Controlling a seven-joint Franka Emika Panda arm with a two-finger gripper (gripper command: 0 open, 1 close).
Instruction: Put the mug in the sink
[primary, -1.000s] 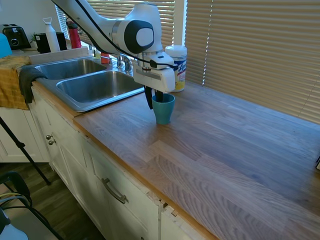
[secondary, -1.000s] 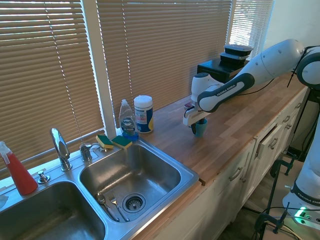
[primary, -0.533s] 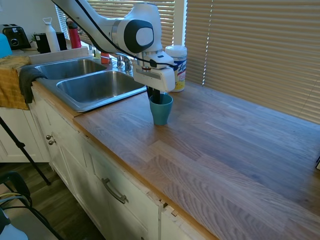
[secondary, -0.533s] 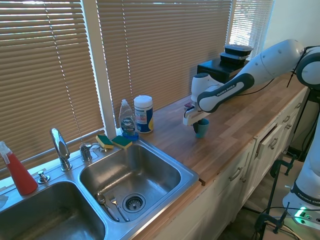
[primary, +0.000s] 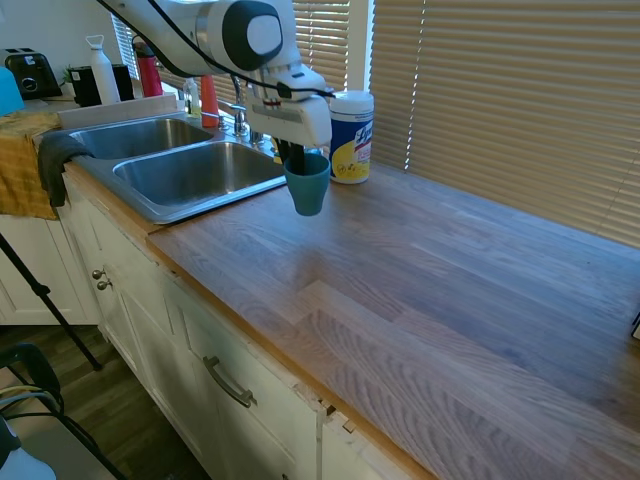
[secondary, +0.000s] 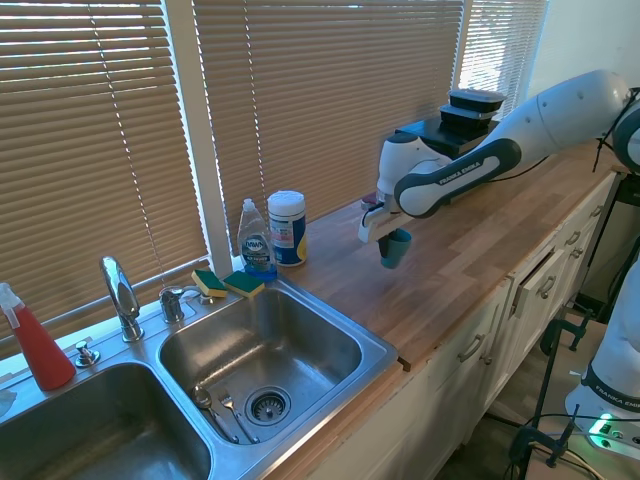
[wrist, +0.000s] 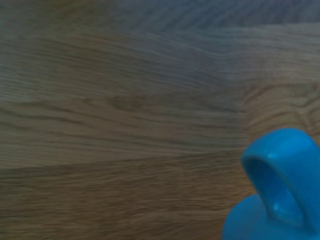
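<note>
Gripping the mug (primary: 306, 190) by its rim, the gripper (primary: 296, 160) has its fingers pinched on the cup's wall, one apparently inside and one outside. The mug hangs clear of the wooden counter (primary: 440, 290), over the stretch between the wipes canister (primary: 350, 137) and the sink (primary: 190, 175). In the wrist view a blue loop shows at the lower edge, which reads as a handle on the mug (wrist: 280, 190), with bare wood grain beneath it.

For the carry, my judgement is that the mug should keep enough height to pass the sink's raised rim, travel level towards the nearer basin, and only then come down. A rim pinch lets a cup swing, so a slow, steady move is wise. Release should come low, close to the basin floor, so the mug does not drop and tip.

Taking the containers from largest down: the sink has two basins. The nearer basin (secondary: 262, 345) holds what looks like a couple of pieces of cutlery (secondary: 215, 408) lying beside the drain (secondary: 268, 405); setting the mug away from them would avoid a knock. The farther basin (secondary: 90, 430) shows nothing inside that I can make out. The wipes canister stands upright with its lid on, near the window. A clear dish-soap bottle (secondary: 255, 243) stands just beside it at the basin's back corner, with blue liquid low in it. The mug's inside cannot be made out clearly, so whether it holds anything is not certain.
</note>
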